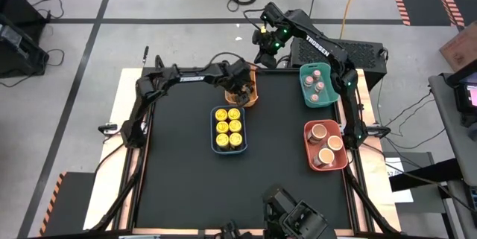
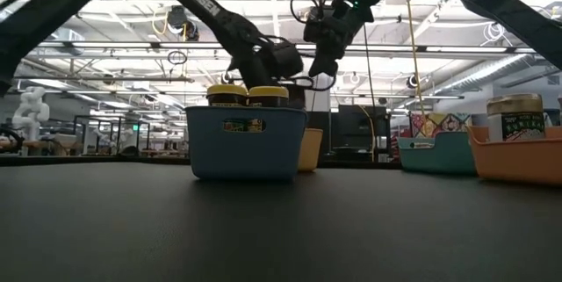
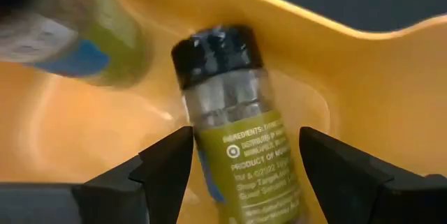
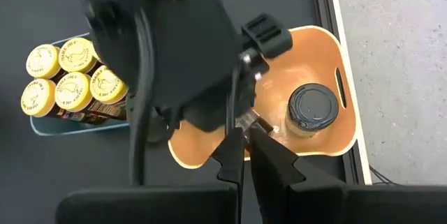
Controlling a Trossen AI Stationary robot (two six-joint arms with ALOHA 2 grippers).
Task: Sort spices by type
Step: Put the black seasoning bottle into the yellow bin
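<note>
In the left wrist view a clear jar with a dark lid [image 3: 230,105] and an olive label lies tilted on the floor of the yellow tray [image 3: 391,77], lid toward the tray's wall. My left gripper [image 3: 246,147] is open, one finger on either side of the jar's body; I see no touch. A second dark-lidded jar [image 4: 313,109] stands upright in the same tray [image 4: 321,56]. My right gripper [image 1: 262,54] hangs shut above the table's far edge, holding nothing.
A blue tray [image 1: 215,129] full of yellow-lidded jars stands just near of the yellow tray [image 1: 253,94]. On the right side are a green tray [image 1: 307,94] with pink-lidded jars and a red tray [image 1: 309,153] with peach-topped tubs. The black tabletop stretches left and near.
</note>
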